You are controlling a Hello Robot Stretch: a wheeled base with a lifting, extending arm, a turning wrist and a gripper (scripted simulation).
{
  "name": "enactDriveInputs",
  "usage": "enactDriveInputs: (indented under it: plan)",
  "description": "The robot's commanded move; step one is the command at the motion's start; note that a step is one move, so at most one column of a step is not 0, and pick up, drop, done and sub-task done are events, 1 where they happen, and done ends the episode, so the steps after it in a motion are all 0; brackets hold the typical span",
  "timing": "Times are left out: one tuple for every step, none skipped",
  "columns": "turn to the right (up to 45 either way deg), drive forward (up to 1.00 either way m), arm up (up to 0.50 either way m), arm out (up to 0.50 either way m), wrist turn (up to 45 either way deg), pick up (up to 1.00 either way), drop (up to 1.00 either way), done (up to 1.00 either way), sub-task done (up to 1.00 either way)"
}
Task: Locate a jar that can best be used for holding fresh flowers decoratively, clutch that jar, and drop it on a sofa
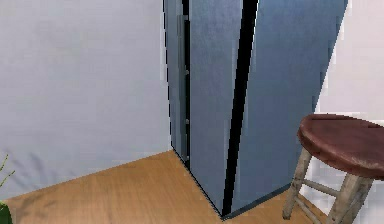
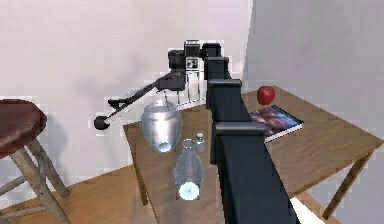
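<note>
At a corner of the wooden table (image 2: 320, 135), silver jar (image 2: 160, 125) close by the end effector (image 2: 140, 100) (hold unclear).

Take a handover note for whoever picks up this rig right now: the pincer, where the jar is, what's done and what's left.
Pincer: extended at the left end of the table. I cannot tell whether it holds anything.
Jar: silver and rounded, at the table's left corner, just below the pincer in the arm side view. Contact cannot be judged.
Also on the table: bottle, apple, book.
Done: jar found, arm at it.
Left: make sure of the grasp, lift the jar, find a sofa and drop it there.
</note>
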Motion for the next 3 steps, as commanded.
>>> enactDriveInputs:
  plan:
    - [0.0, 0.00, 0.00, 0.00, 45.0, 0.00, 0.00, 0.00, 0.00]
    - [0.0, 0.00, 0.00, 0.00, 15.0, 0.00, 0.00, 0.00, 0.00]
    - [0.0, 0.00, -0.28, 0.00, 0.0, 0.00, 0.00, 0.00, 0.00]
